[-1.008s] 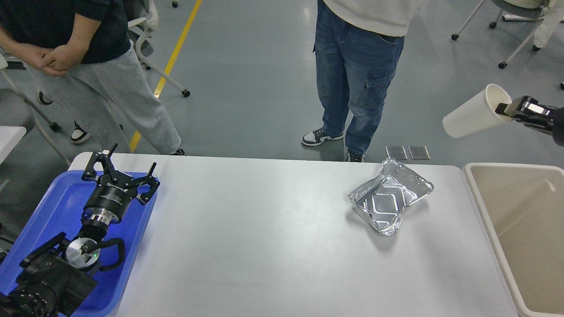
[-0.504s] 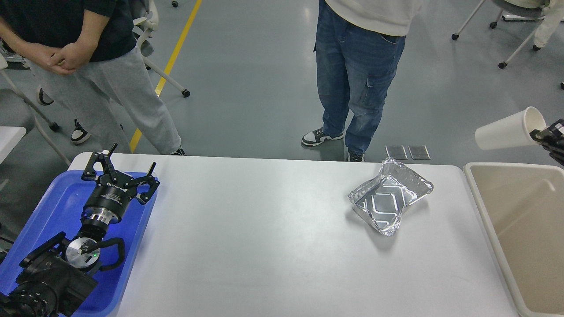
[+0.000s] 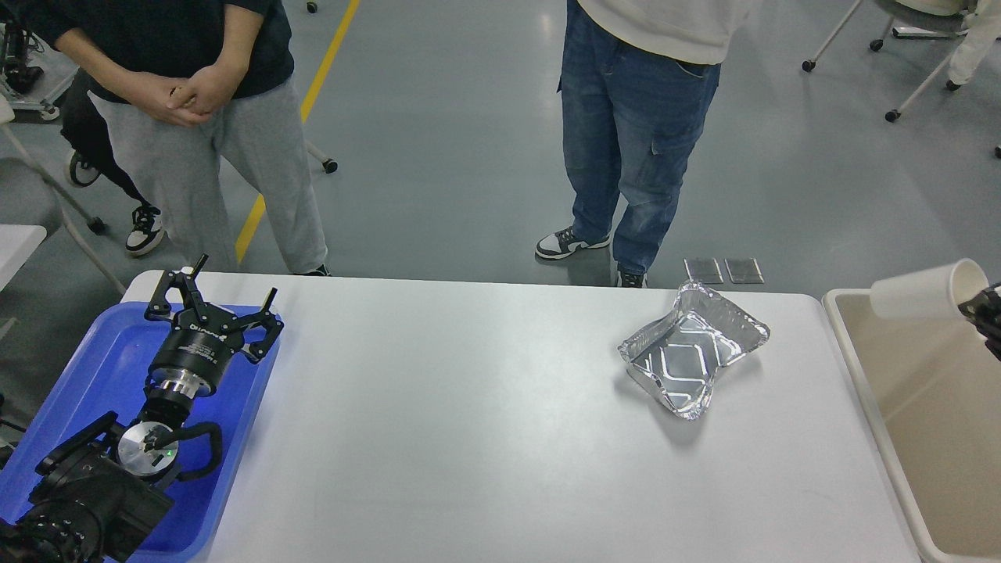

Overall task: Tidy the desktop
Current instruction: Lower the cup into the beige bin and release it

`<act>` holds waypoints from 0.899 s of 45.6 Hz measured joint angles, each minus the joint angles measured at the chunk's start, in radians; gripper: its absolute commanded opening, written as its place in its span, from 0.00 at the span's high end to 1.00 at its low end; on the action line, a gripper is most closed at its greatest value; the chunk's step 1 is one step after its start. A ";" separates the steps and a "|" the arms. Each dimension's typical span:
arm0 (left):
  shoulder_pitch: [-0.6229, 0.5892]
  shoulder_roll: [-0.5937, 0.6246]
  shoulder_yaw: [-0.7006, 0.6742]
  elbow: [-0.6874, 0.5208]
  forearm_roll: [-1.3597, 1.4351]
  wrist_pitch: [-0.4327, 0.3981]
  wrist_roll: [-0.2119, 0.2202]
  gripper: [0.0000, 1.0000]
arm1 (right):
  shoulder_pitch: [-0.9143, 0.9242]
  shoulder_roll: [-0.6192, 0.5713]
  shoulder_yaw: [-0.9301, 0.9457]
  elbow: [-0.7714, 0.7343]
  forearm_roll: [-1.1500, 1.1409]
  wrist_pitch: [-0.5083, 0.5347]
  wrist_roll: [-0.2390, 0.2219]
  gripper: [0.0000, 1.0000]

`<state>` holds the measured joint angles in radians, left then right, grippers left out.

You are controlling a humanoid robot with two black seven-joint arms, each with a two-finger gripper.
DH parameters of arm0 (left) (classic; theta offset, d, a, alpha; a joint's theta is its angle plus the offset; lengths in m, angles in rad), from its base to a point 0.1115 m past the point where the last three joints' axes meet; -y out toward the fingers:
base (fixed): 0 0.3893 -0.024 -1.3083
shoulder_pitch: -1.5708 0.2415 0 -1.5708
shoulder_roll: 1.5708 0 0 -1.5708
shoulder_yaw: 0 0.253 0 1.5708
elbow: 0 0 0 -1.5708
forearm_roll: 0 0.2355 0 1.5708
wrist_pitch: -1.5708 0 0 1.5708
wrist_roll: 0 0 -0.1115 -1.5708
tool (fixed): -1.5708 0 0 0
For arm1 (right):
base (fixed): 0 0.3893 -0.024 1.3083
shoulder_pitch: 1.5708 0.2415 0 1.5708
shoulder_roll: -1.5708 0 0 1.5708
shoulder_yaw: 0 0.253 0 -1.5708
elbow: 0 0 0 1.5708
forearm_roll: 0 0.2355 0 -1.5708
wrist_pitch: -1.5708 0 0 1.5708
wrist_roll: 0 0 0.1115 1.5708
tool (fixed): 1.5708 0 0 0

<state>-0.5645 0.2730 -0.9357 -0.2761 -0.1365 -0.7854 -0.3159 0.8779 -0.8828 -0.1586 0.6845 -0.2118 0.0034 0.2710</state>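
Observation:
The white desktop (image 3: pixel 469 422) fills the middle of the head view. A crumpled foil tray (image 3: pixel 692 349) lies on it at the far right. My right gripper (image 3: pixel 984 306) enters at the right edge, shut on the rim of a white paper cup (image 3: pixel 927 290), which lies sideways over the far left corner of the beige bin (image 3: pixel 931 438). My left gripper (image 3: pixel 211 305) is open and empty, hovering over the blue tray (image 3: pixel 94 367) at the left edge of the desktop.
Two people stand beyond the far edge of the desktop, one at the left (image 3: pixel 203 117) and one in jeans near the middle (image 3: pixel 633 133). Chair legs on wheels stand on the floor at the far right.
My right gripper has carried the paper cup down and to the right, from high above the floor to just over the bin's far corner. The person at the left has swayed right. My left arm is still.

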 measured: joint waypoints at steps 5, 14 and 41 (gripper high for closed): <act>0.000 0.000 0.000 0.000 0.000 0.000 0.000 0.00 | -0.047 0.049 0.005 -0.087 0.028 0.002 -0.006 1.00; 0.000 0.000 0.000 0.000 0.000 0.000 0.000 0.00 | -0.125 0.142 0.012 -0.267 0.056 0.004 -0.026 1.00; 0.000 0.000 0.000 0.000 0.000 0.000 0.000 0.00 | -0.275 0.361 0.020 -0.613 0.093 -0.008 -0.076 1.00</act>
<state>-0.5646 0.2730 -0.9357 -0.2761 -0.1365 -0.7854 -0.3158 0.6028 -0.5216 -0.1382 0.0717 -0.1192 -0.0042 0.1948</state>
